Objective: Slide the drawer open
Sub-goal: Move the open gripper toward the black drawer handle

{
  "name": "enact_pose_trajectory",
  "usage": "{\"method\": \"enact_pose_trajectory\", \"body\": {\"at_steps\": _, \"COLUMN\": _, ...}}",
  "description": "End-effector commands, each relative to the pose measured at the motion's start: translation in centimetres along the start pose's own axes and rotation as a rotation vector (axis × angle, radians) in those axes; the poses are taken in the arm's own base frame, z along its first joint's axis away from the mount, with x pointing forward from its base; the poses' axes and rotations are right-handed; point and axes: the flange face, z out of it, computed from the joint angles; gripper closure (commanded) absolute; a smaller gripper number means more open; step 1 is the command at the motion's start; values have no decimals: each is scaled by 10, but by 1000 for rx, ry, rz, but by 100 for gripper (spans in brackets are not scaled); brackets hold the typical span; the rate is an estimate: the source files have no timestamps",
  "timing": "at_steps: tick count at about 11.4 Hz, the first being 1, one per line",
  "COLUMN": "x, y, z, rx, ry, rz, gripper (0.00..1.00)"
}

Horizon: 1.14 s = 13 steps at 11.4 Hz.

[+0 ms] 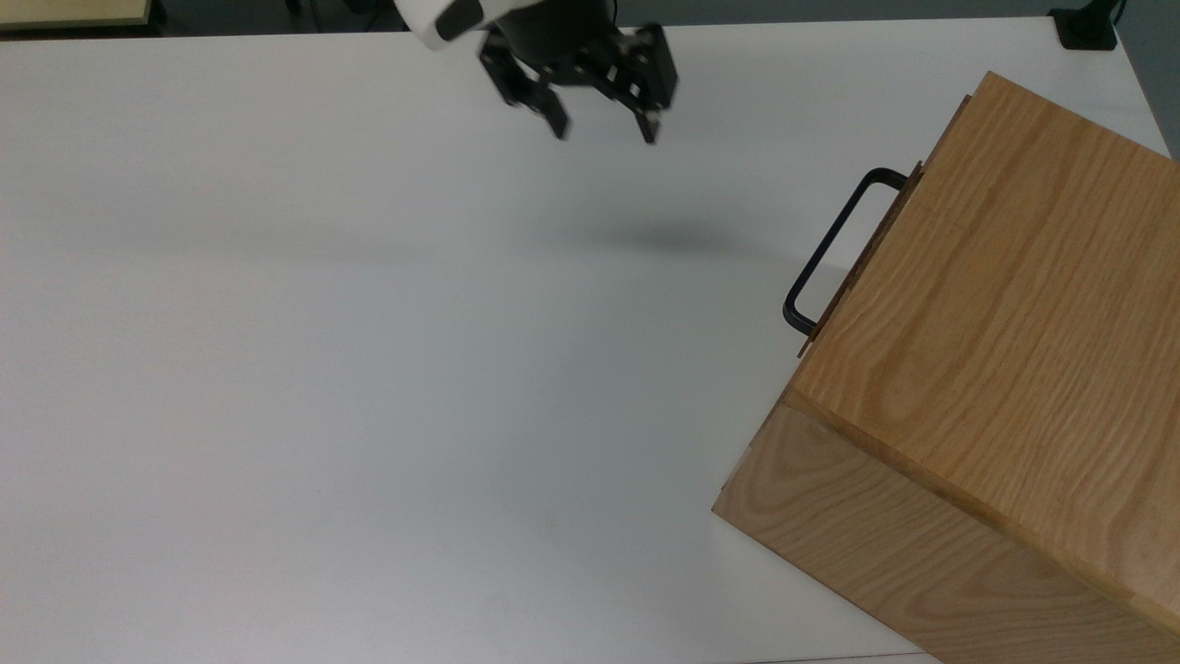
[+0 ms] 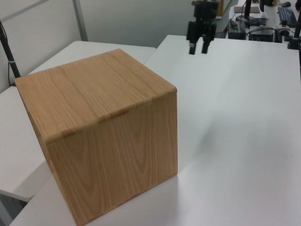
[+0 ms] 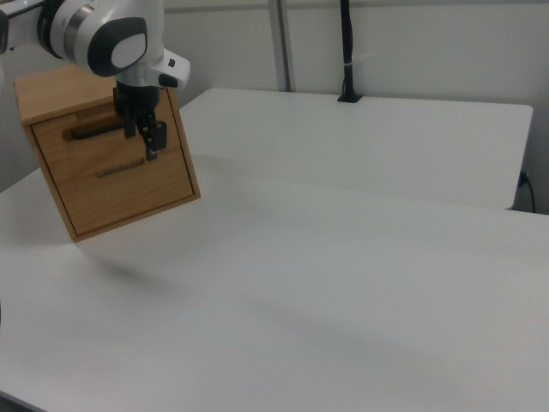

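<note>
Right now your gripper point(image 1: 604, 126) hangs over the white table point(image 1: 323, 369) near the top view's upper edge, fingers spread apart w/ nothing between them, tips pointing down. It's well apart from the drawer point(image 3: 116, 167), which sits shut inside the wooden box casing point(image 1: 996, 369) at the top view's right side; front panel looks about flush w/ the casing in the right view. You can see the black handle point(image 1: 830, 249) sticking out of the drawer front toward the top view's left, a U-shaped bar, untouched. In the left view the gripper point(image 2: 198, 48) shows above the far part of the table, beyond the casing point(image 2: 103, 132); that cam looks at the back & side of the box, so the drawer front is hidden there. In the right view the gripper point(image 3: 146, 137) overlaps the drawer front visually, just by the handle point(image 3: 90, 130), but the top view tells you there's a clear gap btw them. Arm's white link point(image 3: 107, 39) sits above the gripper in the right view. A soft shadow point(image 1: 673, 242) lies on the table btw gripper & handle in the top view. Box stands angled to the table edges.
</note>
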Motion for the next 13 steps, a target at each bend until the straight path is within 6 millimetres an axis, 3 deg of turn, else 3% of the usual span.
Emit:
{"method": "enact_pose_trajectory", "body": {"at_steps": 1, "x": -1, "y": -43, "z": 7, "rx": 146, "ry": 63, "rz": 86, "gripper": 25}}
{"method": "enact_pose_trajectory", "body": {"at_steps": 3, "x": -11, "y": -81, "z": 26, "rx": 163, "ry": 79, "rz": 84, "gripper": 31}}
{"method": "enact_pose_trajectory", "body": {"at_steps": 5, "x": -6, "y": -108, "z": 52, "rx": 170, "ry": 106, "rz": 129, "gripper": 38}}
{"method": "enact_pose_trajectory", "body": {"at_steps": 7, "x": -4, "y": -123, "z": 75, "rx": 164, "ry": 113, "rz": 126, "gripper": 46}}
{"method": "enact_pose_trajectory", "body": {"at_steps": 9, "x": 2, "y": -130, "z": 83, "rx": 192, "ry": 157, "rz": 179, "gripper": 61}}
{"method": "enact_pose_trajectory", "body": {"at_steps": 13, "x": 1, "y": -139, "z": 81, "rx": 232, "ry": 191, "rz": 208, "gripper": 63}}
